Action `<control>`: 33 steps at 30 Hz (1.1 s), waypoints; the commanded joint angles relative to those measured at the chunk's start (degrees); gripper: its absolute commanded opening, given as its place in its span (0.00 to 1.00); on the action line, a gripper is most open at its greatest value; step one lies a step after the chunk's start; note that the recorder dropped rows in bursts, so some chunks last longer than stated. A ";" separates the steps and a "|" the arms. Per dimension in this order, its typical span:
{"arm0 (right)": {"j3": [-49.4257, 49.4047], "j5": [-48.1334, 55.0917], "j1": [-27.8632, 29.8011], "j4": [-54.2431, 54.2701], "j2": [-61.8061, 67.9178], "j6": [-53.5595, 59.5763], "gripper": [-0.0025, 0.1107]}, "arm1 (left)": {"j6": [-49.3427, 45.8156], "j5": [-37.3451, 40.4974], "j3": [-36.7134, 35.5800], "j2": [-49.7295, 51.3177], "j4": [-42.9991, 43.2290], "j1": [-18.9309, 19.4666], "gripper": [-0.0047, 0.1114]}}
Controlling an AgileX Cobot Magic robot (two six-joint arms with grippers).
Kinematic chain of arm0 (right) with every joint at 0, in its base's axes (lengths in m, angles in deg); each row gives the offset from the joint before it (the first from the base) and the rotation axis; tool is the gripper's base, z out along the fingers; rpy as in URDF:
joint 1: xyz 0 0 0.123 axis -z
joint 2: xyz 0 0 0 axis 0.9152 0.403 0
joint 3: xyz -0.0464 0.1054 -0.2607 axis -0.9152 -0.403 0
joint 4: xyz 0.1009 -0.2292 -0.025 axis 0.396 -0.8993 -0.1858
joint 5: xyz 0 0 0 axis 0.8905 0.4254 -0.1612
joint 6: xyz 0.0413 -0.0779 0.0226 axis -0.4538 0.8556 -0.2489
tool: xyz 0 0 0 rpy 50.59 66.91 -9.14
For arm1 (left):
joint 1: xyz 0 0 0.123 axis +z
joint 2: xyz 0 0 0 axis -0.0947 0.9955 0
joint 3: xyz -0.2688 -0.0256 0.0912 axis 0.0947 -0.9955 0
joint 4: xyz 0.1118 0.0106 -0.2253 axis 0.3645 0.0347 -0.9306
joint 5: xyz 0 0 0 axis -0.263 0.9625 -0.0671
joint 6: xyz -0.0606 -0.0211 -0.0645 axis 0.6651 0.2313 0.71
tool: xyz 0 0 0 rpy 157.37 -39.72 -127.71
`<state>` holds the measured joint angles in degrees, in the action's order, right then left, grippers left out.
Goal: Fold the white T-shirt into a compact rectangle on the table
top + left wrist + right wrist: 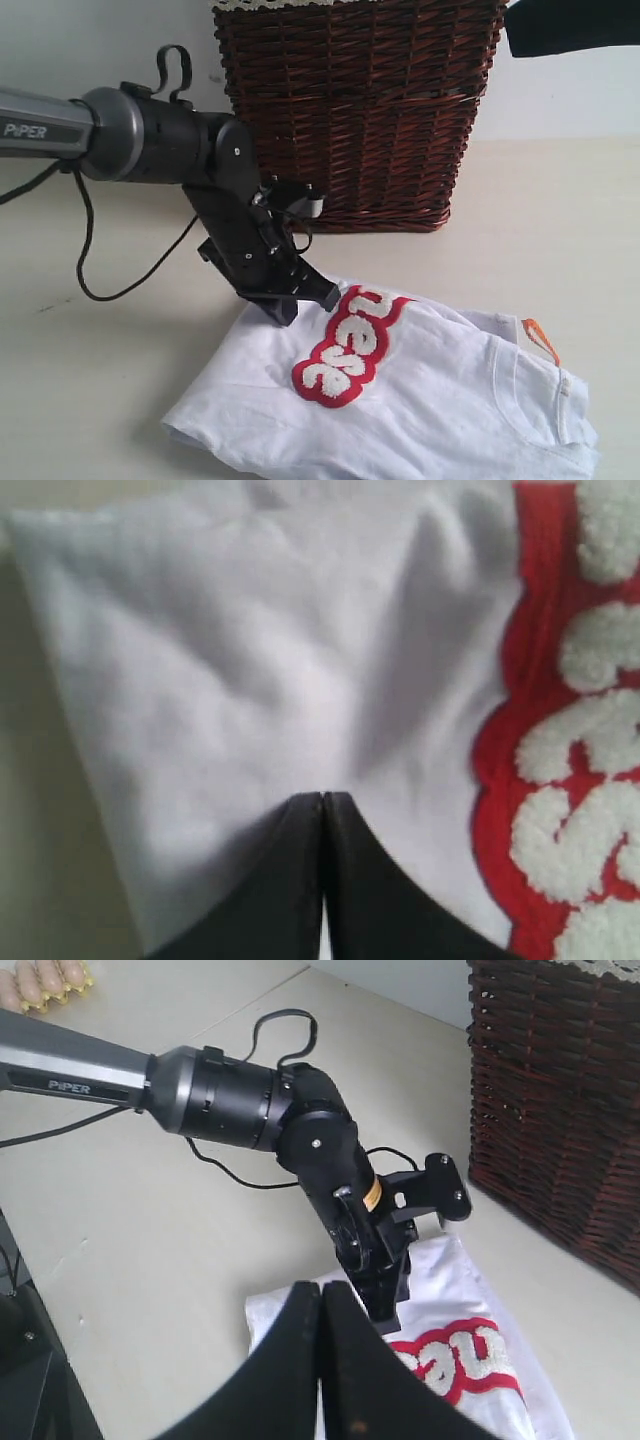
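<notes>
A grey arm marked "PiPER" (24, 129) comes in level from the left edge. It bends sharply down at the wrist and angles its black left tool (322, 805) down and to the right onto the white T-shirt (430, 400). The tool's jaws are pressed together. Their tips sit on the shirt's plain white cloth at its upper left edge, just beside the red-backed lettering (350, 350). No cloth shows between the jaws in the left wrist view. A thin black cable (130, 280) loops from the arm down over the pale beige counter (100, 380).

The T-shirt lies rumpled and partly folded on the counter, in front of the dark wicker basket (360, 110) and a little to its right. It is spread from below the left tool across to the right edge of the exterior view. The neckline lies at the right end, with a small orange tag (540, 340) beside it. The lettering is fuzzy white on red. Only a few letters show, turned away from the camera, and the word cannot be read whole.

The basket stands upright at the back of the counter, with a strip of pale lace along its rim.

The right tool (322, 1295) hangs above the scene, clear of the cloth, looking down on the left arm and the shirt. Its jaws are together and hold nothing. The "PiPER" mark reads again on the left arm's grey tube in the right wrist view. The same view shows a row of pale eggs in a yellow tray (40, 982) at the far edge of the counter.
</notes>
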<state>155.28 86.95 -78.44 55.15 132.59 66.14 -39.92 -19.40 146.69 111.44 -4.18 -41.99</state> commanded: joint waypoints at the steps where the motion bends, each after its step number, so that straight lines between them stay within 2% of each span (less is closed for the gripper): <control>1: -0.29 -0.45 0.19 0.30 0.11 0.57 0.02 | -1.70 -6.93 -4.02 -7.02 0.05 -3.20 0.04; 5: -0.29 -0.45 0.19 0.30 0.11 0.57 0.02 | -10.29 -3.69 -6.09 -8.98 -2.64 -9.17 0.04; 9: -0.29 -0.45 0.19 0.30 0.11 0.57 0.02 | -10.95 -3.16 -7.18 -6.49 -1.37 -16.09 0.04; 13: -0.29 -0.45 0.19 0.30 0.11 0.57 0.02 | -8.60 -7.50 -4.75 -2.26 -1.38 -18.69 0.04; 17: -0.29 -0.45 0.19 0.30 0.11 0.57 0.02 | -4.78 -3.10 3.54 4.12 0.50 -17.92 0.04; 23: -0.29 -0.45 0.19 0.30 0.11 0.57 0.02 | 1.06 3.17 15.43 11.04 7.08 -14.70 0.04; 26: -0.29 -0.45 0.19 0.30 0.11 0.57 0.02 | 5.72 3.14 18.17 12.42 11.74 -12.48 0.04; 33: -0.29 -0.45 0.19 0.30 0.11 0.57 0.02 | 5.46 2.25 18.58 12.69 12.69 -7.34 0.04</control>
<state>155.28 86.95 -78.44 55.15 132.59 66.14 -35.06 -16.80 165.18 123.41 6.62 -51.09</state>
